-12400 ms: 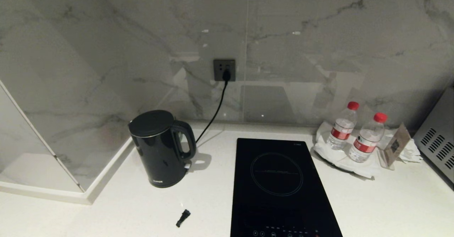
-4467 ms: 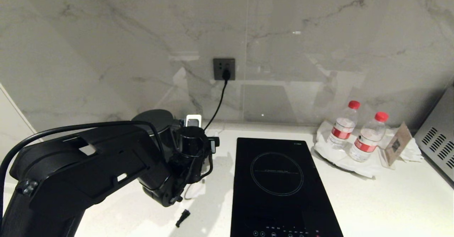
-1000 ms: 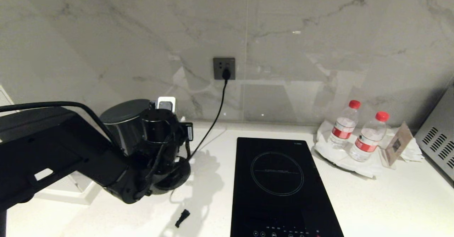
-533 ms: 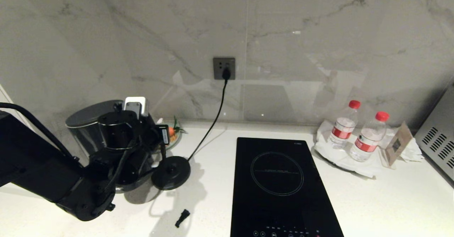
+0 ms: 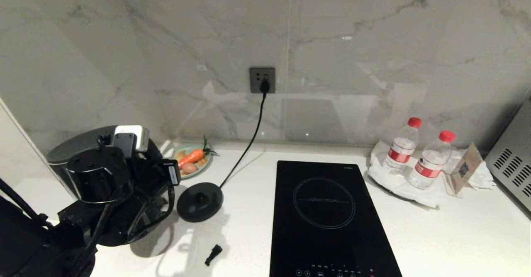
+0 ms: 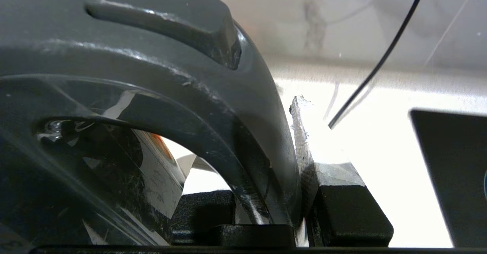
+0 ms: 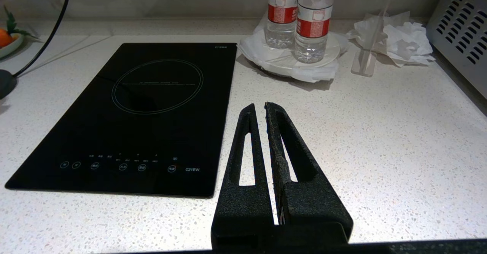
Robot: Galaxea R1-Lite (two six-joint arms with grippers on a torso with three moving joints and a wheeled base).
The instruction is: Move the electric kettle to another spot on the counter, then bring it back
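The left claw (image 6: 300,193) grips the electric kettle (image 5: 72,154) by its handle (image 6: 228,132), at the far left over the worktop (image 5: 435,235), off its base disc (image 5: 199,201). The right claw (image 7: 260,107) is closed, idle.

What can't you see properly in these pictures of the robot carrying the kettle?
- Electric kettle: in the head view the left arm hides all but part of its lid, so whether it touches the counter is unclear.
- Left gripper: the left wrist view shows one finger against the kettle handle; the handle hides part of the other.
- Hob button labels: too small to read.
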